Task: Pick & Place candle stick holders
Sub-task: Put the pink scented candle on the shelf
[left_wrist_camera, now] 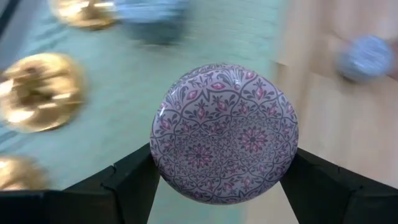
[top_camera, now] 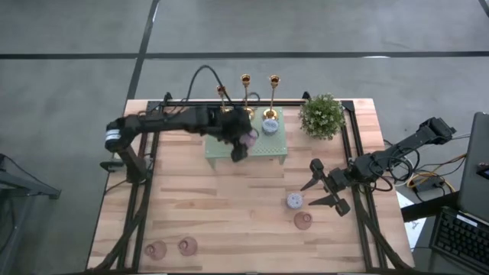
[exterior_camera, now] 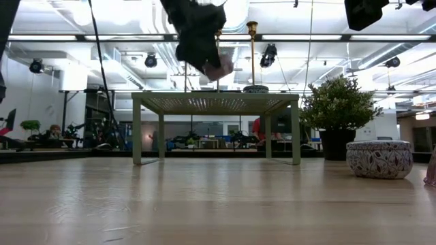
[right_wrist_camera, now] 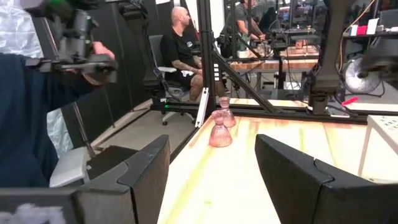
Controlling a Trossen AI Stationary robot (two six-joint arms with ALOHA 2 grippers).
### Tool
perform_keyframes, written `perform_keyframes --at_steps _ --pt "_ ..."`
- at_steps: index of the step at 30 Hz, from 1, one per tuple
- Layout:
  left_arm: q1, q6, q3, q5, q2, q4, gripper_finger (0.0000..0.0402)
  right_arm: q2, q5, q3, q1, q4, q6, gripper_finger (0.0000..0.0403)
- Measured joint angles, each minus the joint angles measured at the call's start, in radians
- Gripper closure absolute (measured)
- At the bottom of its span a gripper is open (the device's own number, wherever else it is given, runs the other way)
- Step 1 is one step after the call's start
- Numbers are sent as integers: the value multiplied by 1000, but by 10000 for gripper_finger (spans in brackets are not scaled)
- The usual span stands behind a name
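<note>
The left tool [left_wrist_camera: 221, 180] was clamped on a round lilac holder [left_wrist_camera: 224, 142] with pink floral tracery, above the pale green stand [top_camera: 267, 149]. The right tool [top_camera: 327, 191] hung apart over the worktop [top_camera: 229, 206].

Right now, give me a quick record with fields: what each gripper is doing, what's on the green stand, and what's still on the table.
left gripper: over the pale green stand, shut on a pink patterned holder
right gripper: open, empty, high over the table beside the blue holder
on stand: three gold candlesticks, one pale blue holder
on table: one pink holder near the right gripper, two pink holders at the near left edge
potted plant: right of the stand
</note>
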Motion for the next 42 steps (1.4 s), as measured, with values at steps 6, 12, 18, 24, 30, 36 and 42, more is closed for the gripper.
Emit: perform_keyframes --at_steps 6,12,18,24,30,36,42 --pt "97 -70 -11 -68 1 30 104 0 0 0 0 2 -14 175" --pt "105 -62 -11 -52 12 55 104 1 0 -1 0 3 -15 175" --pt "106 -60 -12 -52 71 52 104 3 -1 -6 0 8 -12 175" --pt "105 -71 -12 -73 100 64 104 13 -2 -7 0 8 -10 175" --pt "103 -72 -12 -74 103 72 104 18 -2 -8 0 10 -8 175" --pt "101 -72 -12 -74 103 93 104 21 -3 -8 0 11 3 175" --pt "98 -72 -12 -74 101 90 104 21 -3 -8 0 10 4 175"
